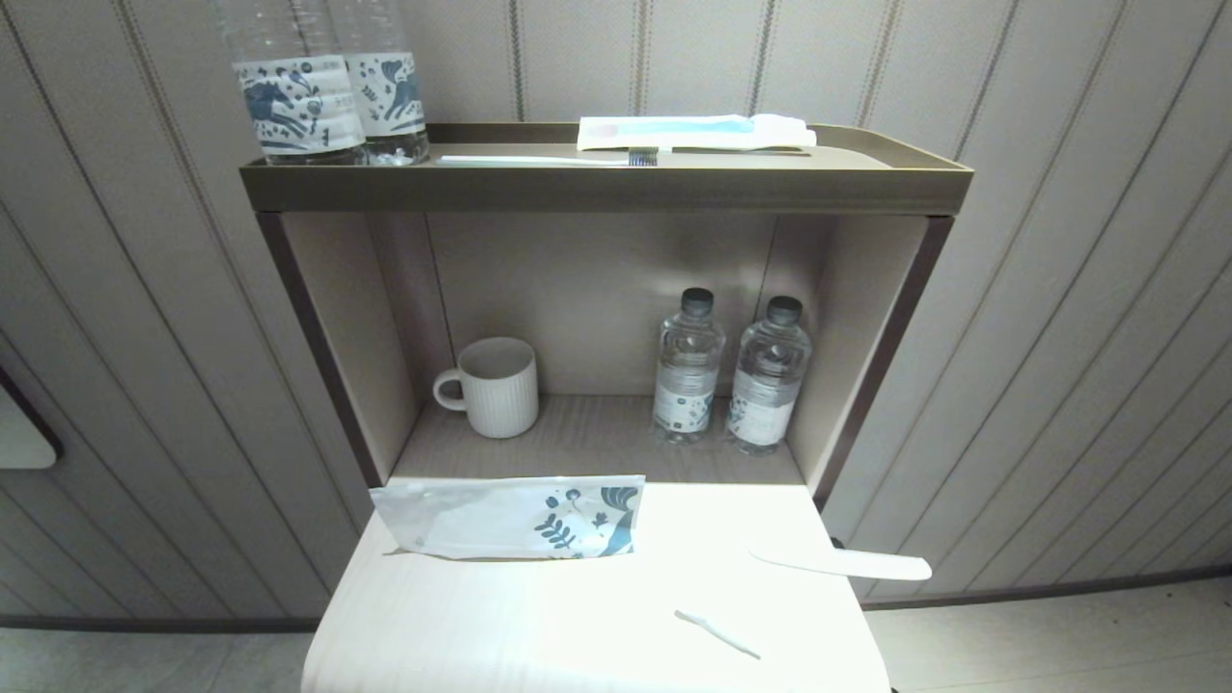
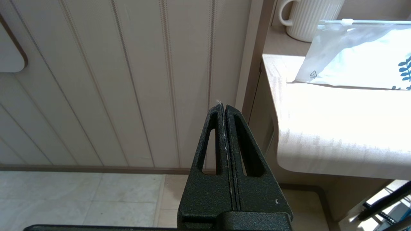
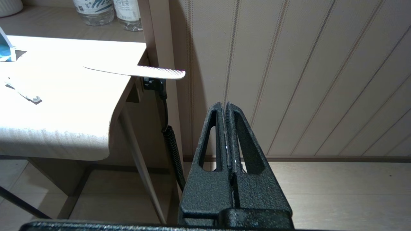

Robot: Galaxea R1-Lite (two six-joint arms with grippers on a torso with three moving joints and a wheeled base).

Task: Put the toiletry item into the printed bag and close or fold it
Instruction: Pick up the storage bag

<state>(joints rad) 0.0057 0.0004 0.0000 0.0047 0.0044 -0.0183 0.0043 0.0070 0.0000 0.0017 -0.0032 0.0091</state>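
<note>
The printed bag (image 1: 508, 518) lies flat at the back of the white table top (image 1: 597, 616), its blue leaf print at its right end; its plain end shows in the left wrist view (image 2: 350, 57). A white comb (image 1: 842, 563) lies at the table's right edge, its toothed end overhanging (image 3: 141, 71). A thin white swab-like stick (image 1: 717, 634) rests near the front (image 3: 21, 91). My left gripper (image 2: 223, 107) hangs shut and empty, low beside the table's left side. My right gripper (image 3: 224, 106) is shut and empty, low off the table's right side. Neither arm shows in the head view.
A white ribbed mug (image 1: 493, 387) and two small water bottles (image 1: 731, 380) stand in the open shelf behind the bag. The top tray (image 1: 606, 183) holds two large bottles (image 1: 327, 82), a toothbrush (image 1: 549, 160) and a blue-striped white packet (image 1: 693, 132). Panelled walls flank the unit.
</note>
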